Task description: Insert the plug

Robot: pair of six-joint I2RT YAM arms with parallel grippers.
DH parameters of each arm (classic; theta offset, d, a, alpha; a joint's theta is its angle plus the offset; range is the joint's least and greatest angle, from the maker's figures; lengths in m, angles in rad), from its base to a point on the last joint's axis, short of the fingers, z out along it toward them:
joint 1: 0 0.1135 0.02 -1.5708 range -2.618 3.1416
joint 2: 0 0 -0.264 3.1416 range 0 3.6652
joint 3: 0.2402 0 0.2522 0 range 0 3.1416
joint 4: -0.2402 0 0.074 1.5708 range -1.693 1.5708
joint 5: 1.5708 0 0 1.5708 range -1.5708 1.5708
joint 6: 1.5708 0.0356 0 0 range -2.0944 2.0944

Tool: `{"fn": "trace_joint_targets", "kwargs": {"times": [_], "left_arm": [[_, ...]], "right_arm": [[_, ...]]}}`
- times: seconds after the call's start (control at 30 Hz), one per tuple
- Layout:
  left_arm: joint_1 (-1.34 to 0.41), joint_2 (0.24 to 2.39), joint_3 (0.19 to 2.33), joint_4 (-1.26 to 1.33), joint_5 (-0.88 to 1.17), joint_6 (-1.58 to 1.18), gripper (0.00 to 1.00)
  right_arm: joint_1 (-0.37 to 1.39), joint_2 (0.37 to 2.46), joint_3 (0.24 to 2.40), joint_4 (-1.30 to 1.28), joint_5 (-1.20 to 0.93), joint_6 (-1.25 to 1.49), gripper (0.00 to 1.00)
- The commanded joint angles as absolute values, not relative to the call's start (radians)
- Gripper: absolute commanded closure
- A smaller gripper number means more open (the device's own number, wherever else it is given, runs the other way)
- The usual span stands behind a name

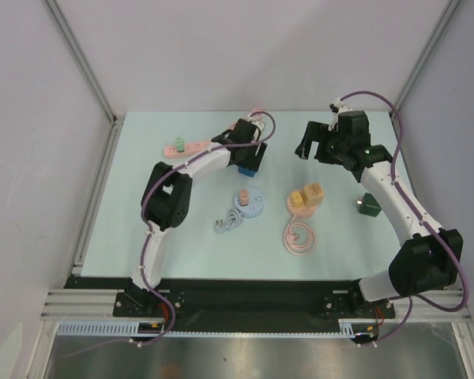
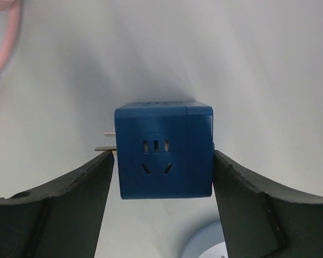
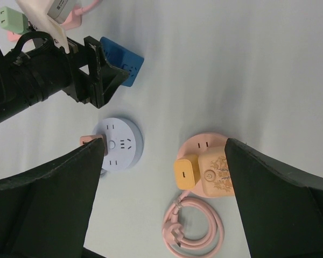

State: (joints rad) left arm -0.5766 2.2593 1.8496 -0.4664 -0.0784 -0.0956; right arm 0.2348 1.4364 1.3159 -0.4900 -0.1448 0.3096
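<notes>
Plug (image 2: 156,161), blue and cube-shaped, sits mid-bench towards the far side, and we see the left tool (image 2: 162,156) straddling it. One finger touches its right face and the other is at the pronged side, but we cannot tell whether it is truly clamped. The right tool (image 1: 314,151) hangs wide open with nothing in it, well apart to the right.

For room, the bench (image 1: 142,229) is bare along its left side and near edge, while the far edge lies close behind both tools. Just left of the plug lies one pink strip (image 1: 191,147) with a green plug (image 1: 177,144) on it. Just nearside of the plug is one round blue socket (image 1: 248,202), with a grey cable (image 1: 227,223) coiled beside it. To the right of that we count one pink socket (image 1: 304,207) carrying two yellowish blocks, with one pink cable (image 1: 299,237) coiled near it. One dark green adapter (image 1: 369,205) rests beside the right arm. That makes two coils and three socket bases.
</notes>
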Motion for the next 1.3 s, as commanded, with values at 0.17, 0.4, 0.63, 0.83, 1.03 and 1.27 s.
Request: {"fn": "trace_joint_targets", "kwargs": {"times": [0.17, 0.4, 0.63, 0.83, 1.03, 1.27], "left_arm": [[-0.583, 2.253, 1.896, -0.486, -0.058, -0.121, 0.64], [-0.578, 2.143, 1.931, -0.571, 0.104, -0.204, 1.0], [-0.512, 1.958, 1.85, -0.597, 0.416, -0.346, 1.0], [-0.486, 1.832, 1.753, -0.574, 0.624, -0.382, 1.0], [-0.486, 1.692, 1.611, -0.47, 0.707, -0.442, 1.0], [-0.488, 1.612, 1.488, -0.391, 0.781, -0.491, 1.0]], "right_arm": [[0.221, 1.401, 1.292, -0.427, -0.14, 0.302, 0.0], [0.235, 1.416, 1.212, -0.2, -0.303, 0.184, 0.02], [0.314, 1.332, 1.094, 0.026, -0.454, -0.082, 0.0], [0.391, 1.307, 1.118, -0.064, -0.494, -0.262, 0.0], [0.54, 1.315, 1.166, -0.138, -0.348, -0.36, 0.0], [0.626, 1.377, 1.238, -0.193, -0.219, -0.41, 0.0]]}}
